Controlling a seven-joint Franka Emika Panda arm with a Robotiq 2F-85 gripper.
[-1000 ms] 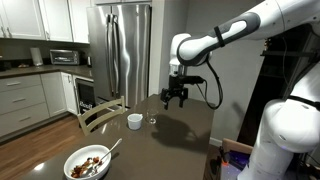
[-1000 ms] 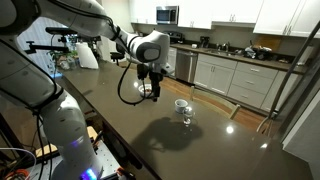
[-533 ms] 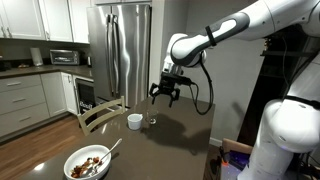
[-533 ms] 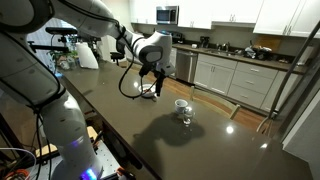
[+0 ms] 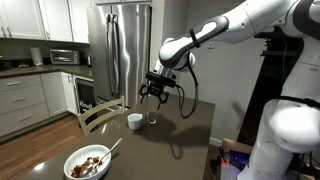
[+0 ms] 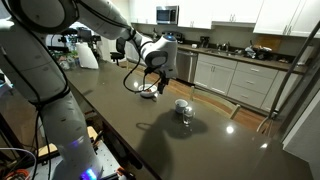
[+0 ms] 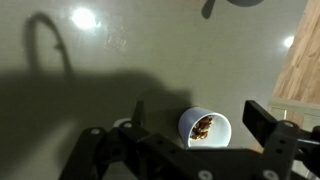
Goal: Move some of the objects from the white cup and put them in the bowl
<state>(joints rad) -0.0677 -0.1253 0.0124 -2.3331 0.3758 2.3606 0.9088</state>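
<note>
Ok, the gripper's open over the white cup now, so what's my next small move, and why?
Probably lower straight down, jaws open. In an exterior view the gripper hangs above the white cup, while the wrist view shows the cup, objects inside, lying between the fingers. Height seems the main gap left before a grasp.

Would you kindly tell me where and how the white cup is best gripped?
Probably across its outer wall, from straight above: the white cup stands upright, round, small handle visible, bits inside. Keep fingers clear of the small glass beside it.
</note>
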